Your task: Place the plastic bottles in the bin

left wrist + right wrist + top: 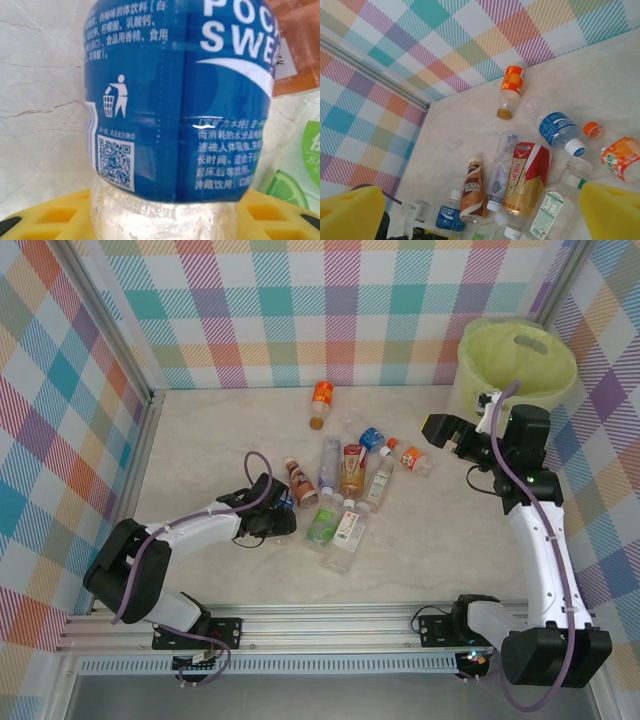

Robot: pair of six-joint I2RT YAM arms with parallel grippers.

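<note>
Now, left gripper [165, 220]: closed onto blue bottle [180, 100], yellow pads [50, 217] against both sides of its clear end.
Right gripper [440, 430]: wide open, empty, just left of bin [565, 380].
Bin: upper right of top view.
Other bottles [352, 470]: lying at centre of table [220, 430], right of left gripper, well apart from bin.

Pale marbled tabletop [200, 450], plastic bottles [352, 472] lying clustered mid-table, one orange-labelled bottle [321, 400] apart behind, bin [562, 378] far right.
</note>
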